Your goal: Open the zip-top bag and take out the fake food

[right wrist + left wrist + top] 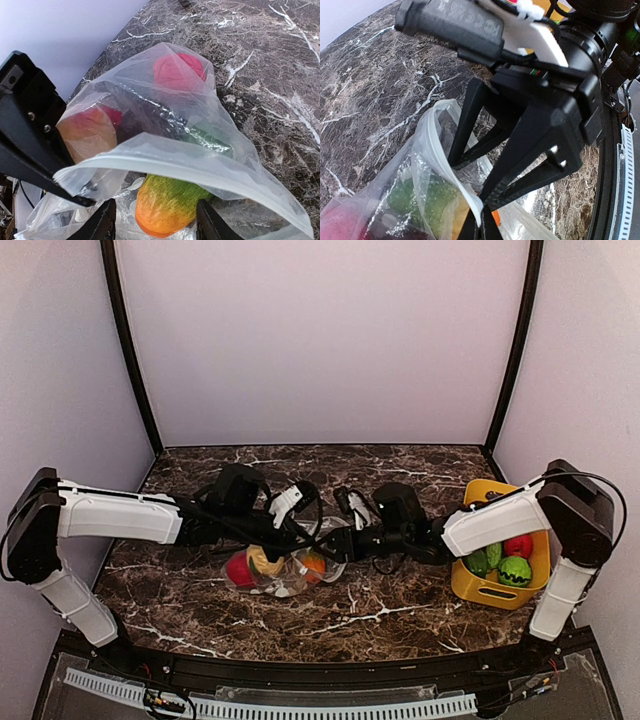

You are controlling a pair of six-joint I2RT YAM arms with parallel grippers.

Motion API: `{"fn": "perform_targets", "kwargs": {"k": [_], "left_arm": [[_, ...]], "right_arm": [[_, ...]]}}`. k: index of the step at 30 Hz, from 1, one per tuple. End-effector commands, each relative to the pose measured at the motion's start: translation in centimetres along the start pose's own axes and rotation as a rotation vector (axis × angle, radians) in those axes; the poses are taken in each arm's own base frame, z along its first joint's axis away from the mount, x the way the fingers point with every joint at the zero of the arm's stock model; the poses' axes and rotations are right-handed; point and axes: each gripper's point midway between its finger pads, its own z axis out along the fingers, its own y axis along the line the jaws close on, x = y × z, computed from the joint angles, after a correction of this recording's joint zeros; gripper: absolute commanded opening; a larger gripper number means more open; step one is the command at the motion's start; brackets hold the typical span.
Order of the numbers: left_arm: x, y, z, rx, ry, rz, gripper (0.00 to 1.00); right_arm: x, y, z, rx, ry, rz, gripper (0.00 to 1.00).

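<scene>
The zip-top bag (pixel 285 575) lies at the middle of the table, its mouth lifted and gaping. My left gripper (pixel 481 222) is shut on the white zip strip (pixel 445 170) and holds that edge up. The fake food shows through the plastic: a red fruit (pixel 180 70), a red-yellow fruit (pixel 87 132) and an orange-green fruit (pixel 170 205). My right gripper (pixel 156 222) is open at the bag's mouth, one finger on each side of the orange-green fruit with a gap on both sides. From above, the left gripper (pixel 300 535) and the right gripper (pixel 345 542) meet over the bag.
A yellow bin (pixel 470 585) stands at the right, beside the right arm, holding green toy vegetables (pixel 514 570) and a red piece (pixel 518 545). Dark marble table, walled at the back and both sides.
</scene>
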Motion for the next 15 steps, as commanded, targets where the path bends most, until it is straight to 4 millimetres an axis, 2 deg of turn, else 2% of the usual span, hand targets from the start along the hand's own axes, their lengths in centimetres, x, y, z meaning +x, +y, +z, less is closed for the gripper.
{"fn": "perform_targets", "kwargs": {"k": [1, 4, 8, 10, 11, 15], "left_arm": [[-0.9, -0.3, -1.1, 0.002, -0.042, -0.005, 0.01], [-1.0, -0.2, -1.1, 0.000, -0.046, -0.007, 0.01], [-1.0, -0.2, -1.0, 0.000, -0.048, -0.010, 0.01], [-1.0, -0.2, -1.0, 0.001, -0.047, -0.010, 0.01], [-0.9, -0.3, -0.9, 0.003, -0.047, -0.010, 0.01], [-0.8, -0.2, -1.0, 0.000, -0.046, -0.011, 0.01]], "right_arm": [[0.1, -0.2, 1.6, 0.035, -0.017, -0.008, 0.53], [0.6, -0.4, 2.5, 0.060, -0.017, -0.003, 0.62], [1.2, -0.9, 4.0, 0.085, -0.003, 0.015, 0.66], [1.6, -1.0, 4.7, 0.103, 0.008, 0.016, 0.75], [1.7, -1.1, 4.9, 0.106, 0.006, 0.015, 0.84], [2.7, -1.6, 5.9, 0.122, 0.023, 0.023, 0.86]]}}
